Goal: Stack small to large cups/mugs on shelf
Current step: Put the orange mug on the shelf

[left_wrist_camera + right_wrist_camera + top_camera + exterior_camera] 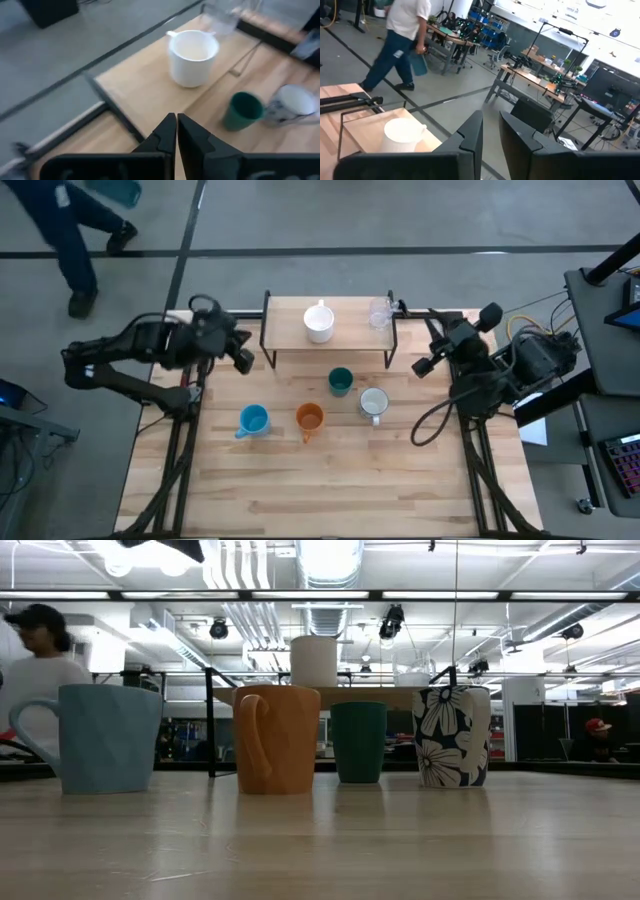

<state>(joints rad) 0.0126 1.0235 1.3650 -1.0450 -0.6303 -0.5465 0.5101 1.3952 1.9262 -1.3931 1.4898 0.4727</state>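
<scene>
The light-wood shelf stands at the table's far middle. On it are a white mug and a clear glass. On the table in front stand a teal cup, a white flowered mug, an orange mug and a light blue mug. My left gripper is shut and empty, just left of the shelf. My right gripper is slightly open and empty, just right of the shelf. The left wrist view shows the white mug and the teal cup.
A person walks on the floor beyond the table's far left corner and also shows in the right wrist view. The near half of the tabletop is bare wood. The shelf's thin black legs stand close to both grippers.
</scene>
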